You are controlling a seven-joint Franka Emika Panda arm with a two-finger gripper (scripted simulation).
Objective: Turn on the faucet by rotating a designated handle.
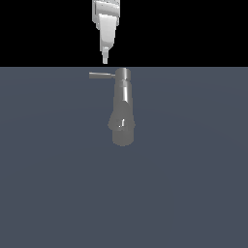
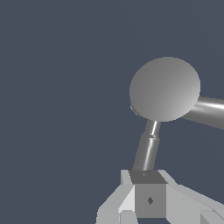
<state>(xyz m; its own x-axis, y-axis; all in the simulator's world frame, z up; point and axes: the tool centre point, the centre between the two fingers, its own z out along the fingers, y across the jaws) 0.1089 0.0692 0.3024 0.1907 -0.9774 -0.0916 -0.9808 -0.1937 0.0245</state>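
A: Which step is in hand?

B: The reaching step, it is judged; the gripper [image 1: 105, 60] is seen above the handle [image 1: 101, 75] in the exterior view, just apart from it; nothing is held. In the wrist view the gripper [image 2: 148, 192] is lined up over the tip of the rod; how wide the jaws are cannot be told.

A: Where is the faucet?

B: The faucet [image 1: 122, 109] is set on the grey floor [image 1: 193, 184], near the middle; its long body is run toward the camera, with the rounded end nearest. The handle is stuck out sideways from the narrow cap, pointed to the exterior view's left.

A: What is called for next?

B: The fingers should be brought down beside the rod; then it should be pushed around the cap.
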